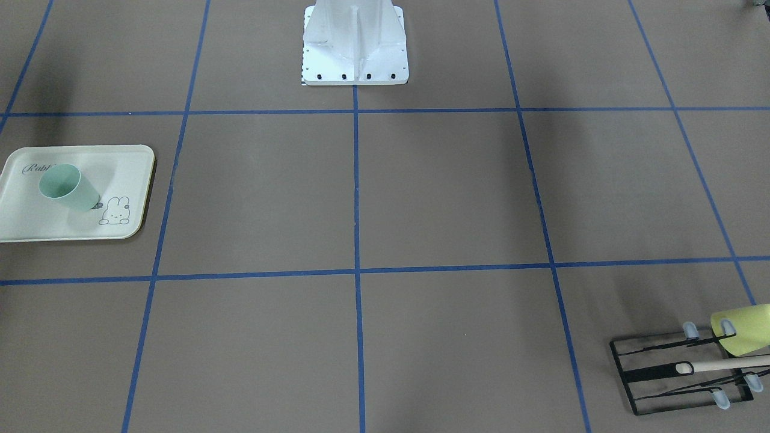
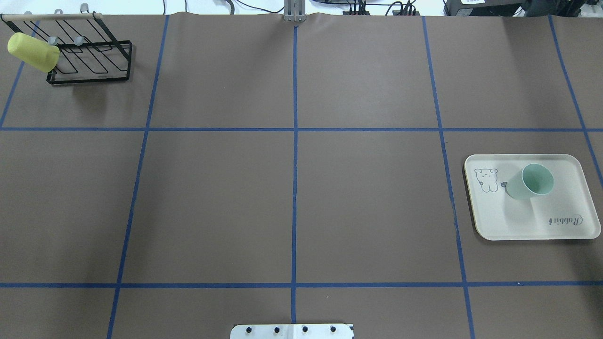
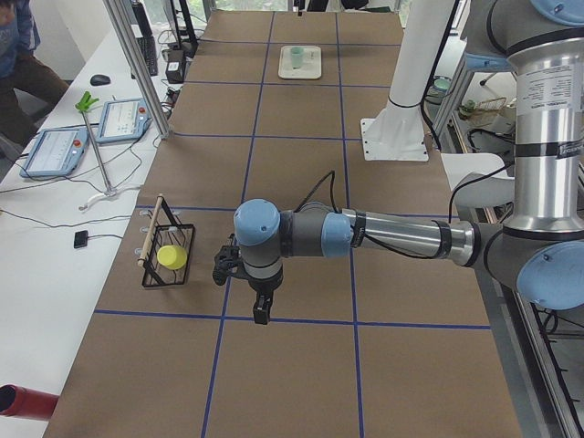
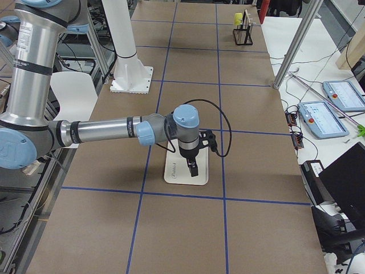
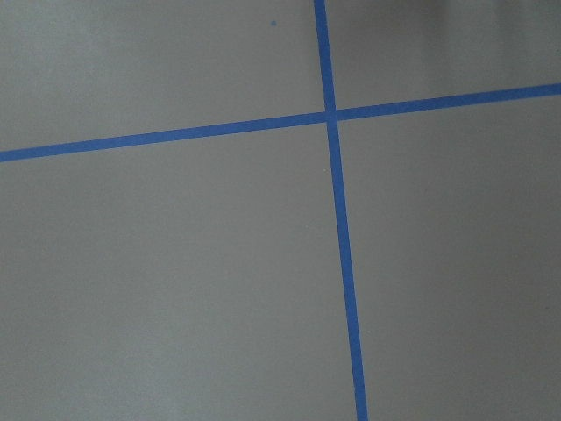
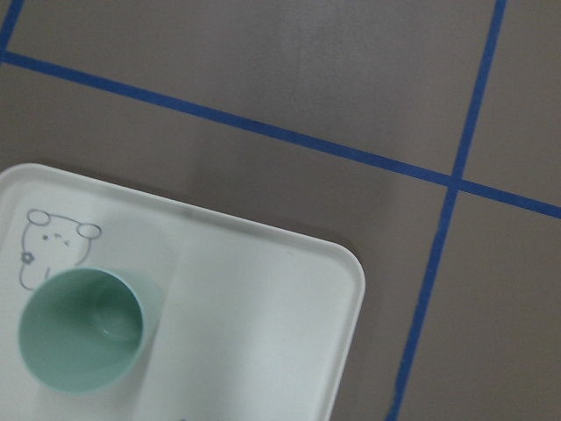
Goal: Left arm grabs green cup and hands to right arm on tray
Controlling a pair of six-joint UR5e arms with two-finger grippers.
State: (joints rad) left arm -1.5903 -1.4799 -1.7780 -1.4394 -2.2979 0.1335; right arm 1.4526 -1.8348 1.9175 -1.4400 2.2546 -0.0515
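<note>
A brown table (image 2: 212,202) is marked into large squares by blue tape (image 2: 294,188), seen from behind the robot. Nearest is the robot's white base plate (image 2: 292,331) at the table's edge.

Farther out, on the robot's right, lies the cream tray (image 2: 518,226). The green cup (image 2: 530,182) stands upright on it, mouth open to the ceiling, just beside the bunny drawing (image 2: 486,180).

The right gripper (image 4: 193,166) shows only in a side view. It points down and seems to hang over the tray. Whether its jaws are wide or narrow cannot be told.

The left gripper (image 3: 260,308) also shows only from the side, pointing down above bare table near a tape crossing. The state of its jaws cannot be told either.

Farthest, at the robot's far left corner, a yellow-green cup (image 2: 32,45) rests tilted on a black wire rack (image 2: 89,77).
</note>
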